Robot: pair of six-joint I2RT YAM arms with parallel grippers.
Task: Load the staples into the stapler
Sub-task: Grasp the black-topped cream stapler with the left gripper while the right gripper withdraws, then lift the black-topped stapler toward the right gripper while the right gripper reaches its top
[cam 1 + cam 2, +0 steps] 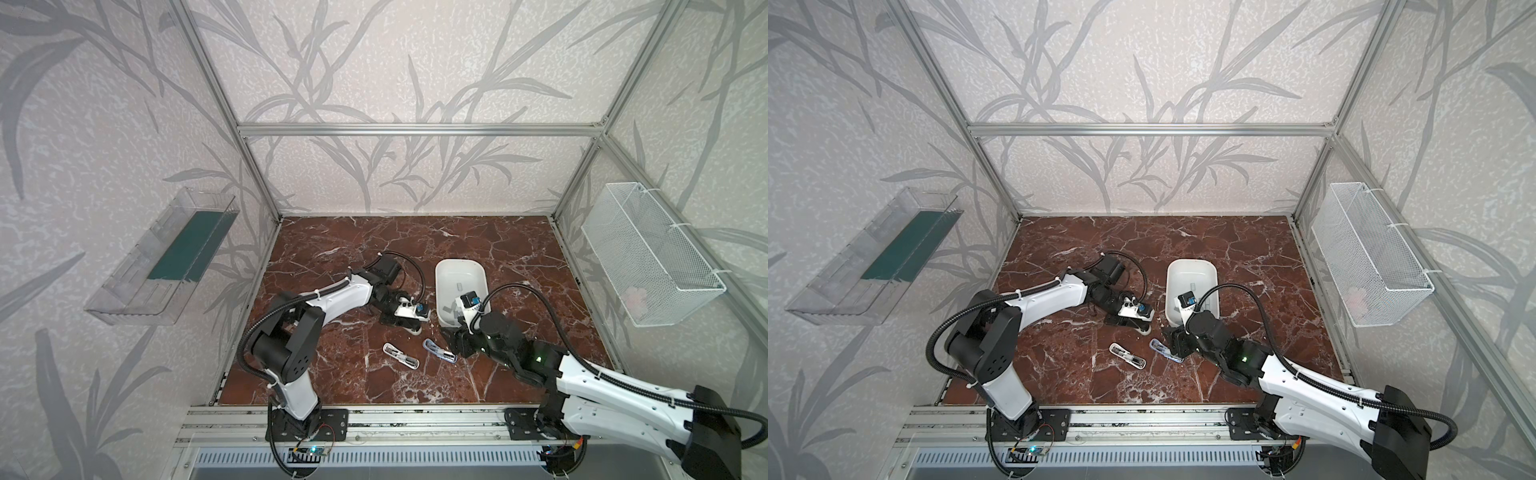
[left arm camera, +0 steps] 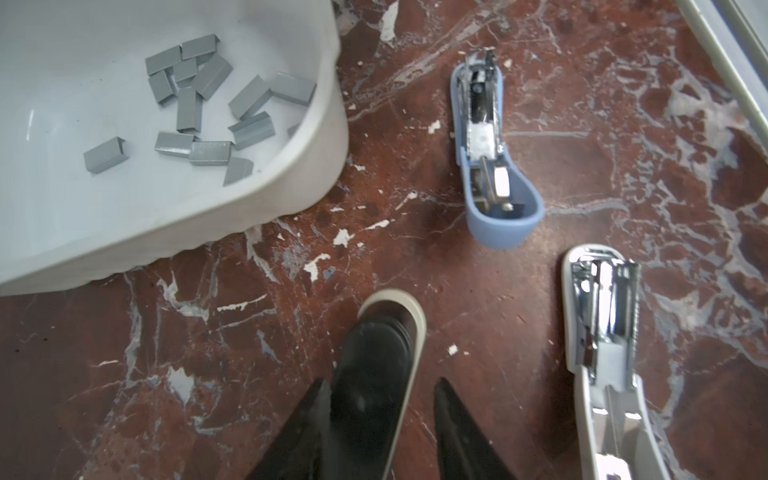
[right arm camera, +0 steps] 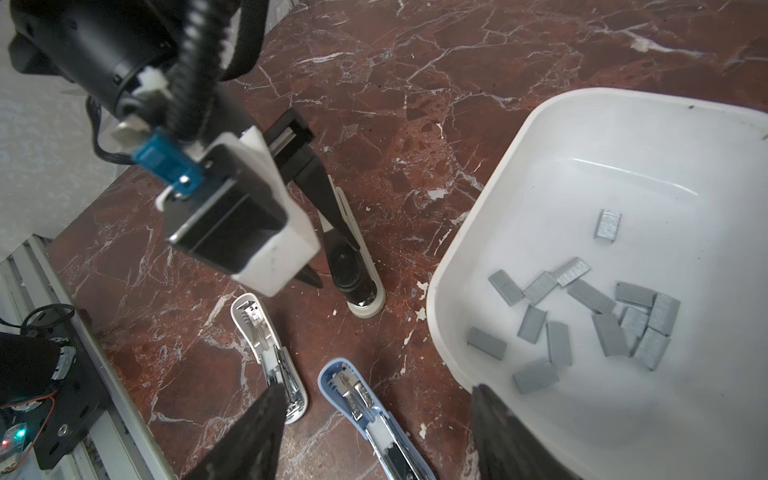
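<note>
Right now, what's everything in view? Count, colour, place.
staples: about fourteen strips, grey, loose in the tub
white tub: one, white, on the tabletop, right of centre
blue stapler: one, blue, open, on the tabletop near the tub
white stapler: one, white, open, beside the blue one
black-and-beige stapler: one, under the left gripper
marble tabletop: one, red-brown
clear wall bin: one, green liner, left wall
wire basket: one, white, right wall
left gripper: black fingers straddling the black-and-beige stapler
right gripper: black fingers, open, empty, over the blue stapler
</note>
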